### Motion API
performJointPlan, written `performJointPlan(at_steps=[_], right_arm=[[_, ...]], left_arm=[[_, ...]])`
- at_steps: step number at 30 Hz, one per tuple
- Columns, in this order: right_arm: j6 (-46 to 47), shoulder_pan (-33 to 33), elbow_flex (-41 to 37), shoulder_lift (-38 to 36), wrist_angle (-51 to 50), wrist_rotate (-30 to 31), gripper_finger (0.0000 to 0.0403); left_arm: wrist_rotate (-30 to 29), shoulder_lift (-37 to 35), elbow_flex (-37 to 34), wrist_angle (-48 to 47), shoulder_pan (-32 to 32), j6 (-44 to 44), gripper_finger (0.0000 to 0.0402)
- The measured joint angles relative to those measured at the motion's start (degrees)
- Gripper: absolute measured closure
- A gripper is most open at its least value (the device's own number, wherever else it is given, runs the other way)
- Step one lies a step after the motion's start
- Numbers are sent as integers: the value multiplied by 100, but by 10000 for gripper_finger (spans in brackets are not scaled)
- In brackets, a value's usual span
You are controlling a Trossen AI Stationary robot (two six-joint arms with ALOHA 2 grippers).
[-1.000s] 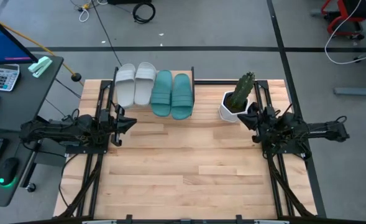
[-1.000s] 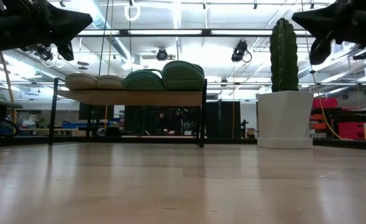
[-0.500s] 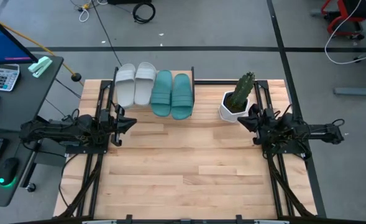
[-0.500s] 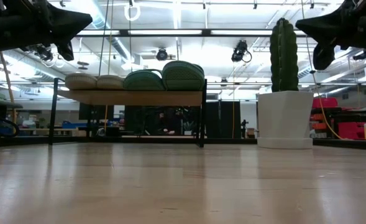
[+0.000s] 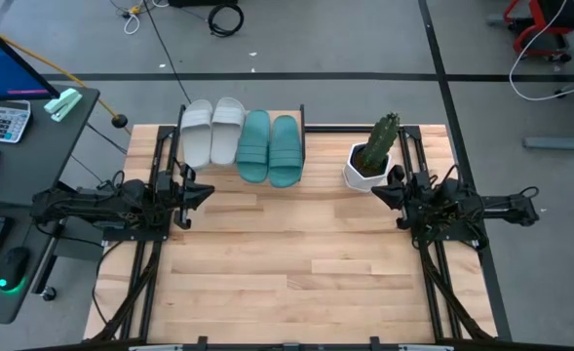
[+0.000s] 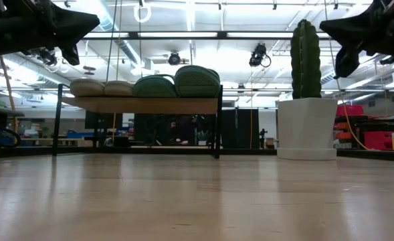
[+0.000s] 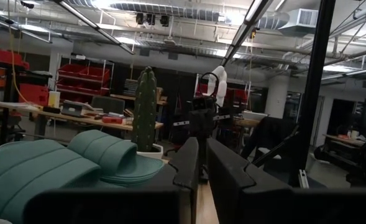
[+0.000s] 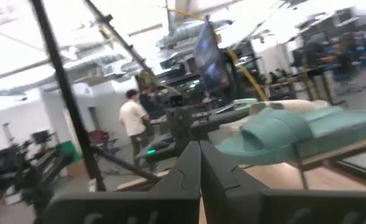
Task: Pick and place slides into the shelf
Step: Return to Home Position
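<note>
Two pale slides point(image 5: 211, 130) and two teal slides point(image 5: 269, 146) lie side by side, soles down, on the shelf point(image 6: 143, 104), a low wooden board on thin black legs at the table's far edge. One teal slide point(image 6: 197, 80) sits higher than its neighbour in the low view. My left gripper point(image 5: 209, 192) hovers at the table's left side, pointing toward the right; only a thin slit shows between its fingers point(image 7: 201, 146). At the table's right side my right gripper point(image 5: 379, 192) is shut point(image 8: 200, 146) and points left. Neither touches anything.
A cactus in a white pot point(image 5: 369, 161) stands at the far right, close to my right gripper. A desk point(image 5: 33, 136) with a calculator, keyboard and mouse is left of the table. Bare wood point(image 5: 287, 263) fills the table's middle and near half. A person point(image 8: 133, 124) stands beyond the table.
</note>
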Motion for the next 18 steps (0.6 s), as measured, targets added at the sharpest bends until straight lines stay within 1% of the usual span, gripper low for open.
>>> performJointPlan(at_steps=[3, 6, 9, 15, 18], right_arm=[[-24, 0, 0, 0, -128, -274, 403], [14, 0, 0, 11, -813, -292, 403], [5, 0, -2, 7, -1220, -291, 403], [-459, 0, -7, 9, -1569, -367, 403], [-585, 0, -7, 7, -1552, -367, 403]], left_arm=[[0, 0, 0, 0, 1, 0, 364], [-1, -1, 0, 0, 1, 0, 368], [-1, 0, -1, 0, 0, 0, 374], [-2, -2, 0, 0, 1, 0, 378], [0, -2, -2, 0, 0, 0, 374]])
